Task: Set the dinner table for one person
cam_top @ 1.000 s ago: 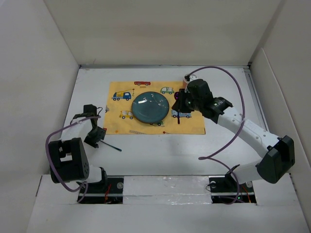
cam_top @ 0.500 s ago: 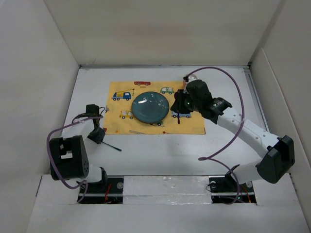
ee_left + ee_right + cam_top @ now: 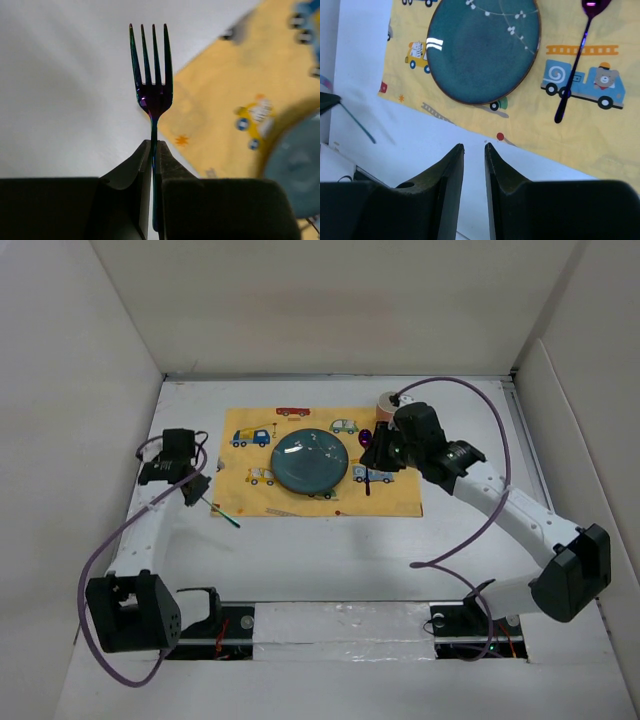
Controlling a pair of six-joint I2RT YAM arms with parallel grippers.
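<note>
The left wrist view shows my left gripper (image 3: 154,145) shut on the handle of a dark iridescent fork (image 3: 154,85), tines pointing away. From above, the fork (image 3: 225,513) hangs from that gripper (image 3: 197,490) over the white dinner table (image 3: 330,540), just off the left edge of the yellow car-print mat (image 3: 395,495). A teal plate (image 3: 310,461) sits mid-mat, with a purple spoon (image 3: 368,465) lying to its right. My right gripper (image 3: 378,450) hovers by the spoon, open and holding nothing (image 3: 474,146). The plate (image 3: 482,47) and spoon (image 3: 575,65) lie beyond its fingers.
A pale brown round thing (image 3: 388,400) stands behind the right wrist at the mat's far right corner. Pale panels wall the table on three sides. Both arm bases sit at the near edge.
My left gripper closed on the fork, lifted it off the table and carried it toward the far left, beside the mat. The right gripper drew back slightly from the spoon.
</note>
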